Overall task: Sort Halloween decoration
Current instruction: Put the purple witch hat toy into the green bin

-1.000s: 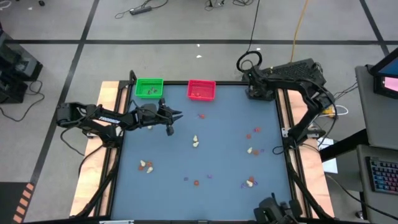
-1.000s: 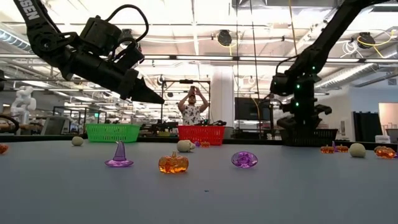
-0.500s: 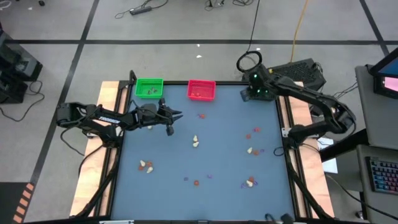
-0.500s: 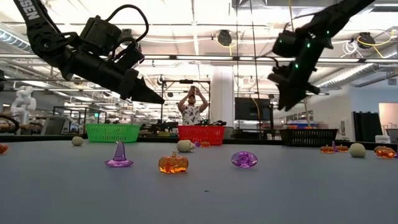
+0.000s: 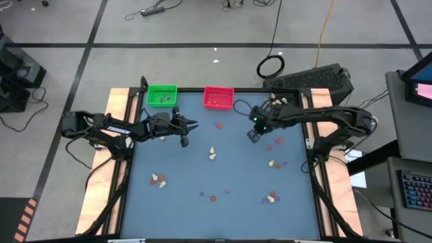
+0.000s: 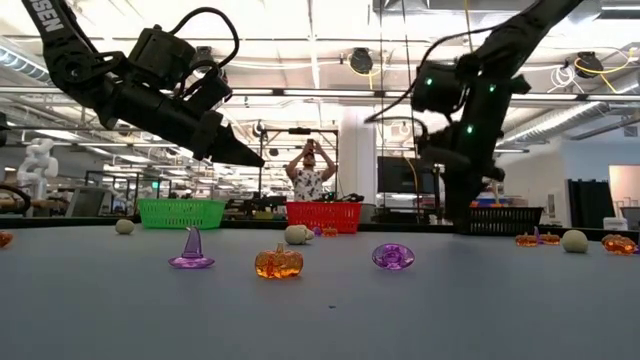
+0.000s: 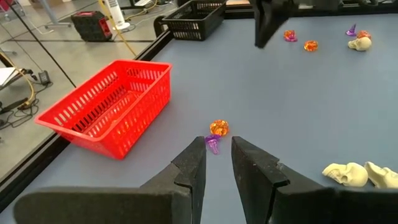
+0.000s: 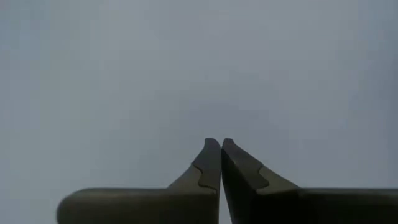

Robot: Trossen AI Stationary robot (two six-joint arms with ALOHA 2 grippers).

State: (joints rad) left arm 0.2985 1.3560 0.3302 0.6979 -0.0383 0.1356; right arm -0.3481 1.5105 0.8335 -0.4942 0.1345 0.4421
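Note:
The Halloween decoration lies scattered on the blue-grey table: cream skulls [image 5: 212, 154] [image 5: 159, 179] [image 5: 273, 163], orange pieces [image 5: 278, 141] and purple pieces [image 5: 201, 194]. In the low view, a purple hat [image 6: 191, 249], an orange pumpkin [image 6: 279, 262] and a purple piece [image 6: 393, 256] rest on the tabletop. My left gripper [image 5: 192, 125] [image 7: 217, 146] hangs above the table, open by a narrow gap, empty. An orange and a purple trinket [image 7: 216, 134] lie below and beyond it. My right gripper [image 5: 253, 135] [image 8: 221, 144] is shut, empty, pointing down at bare table.
A green tray [image 5: 162, 95] and a red tray [image 5: 219, 98] [image 7: 112, 106] stand along the table's far edge. A black basket [image 7: 193, 17] [image 6: 495, 218] stands at the far right corner. A person [image 6: 310, 175] stands in the room beyond the table.
My right gripper has swung from above the black basket at the far right corner toward the table's left and near side, and come over bare table near the middle. My left arm has kept still.

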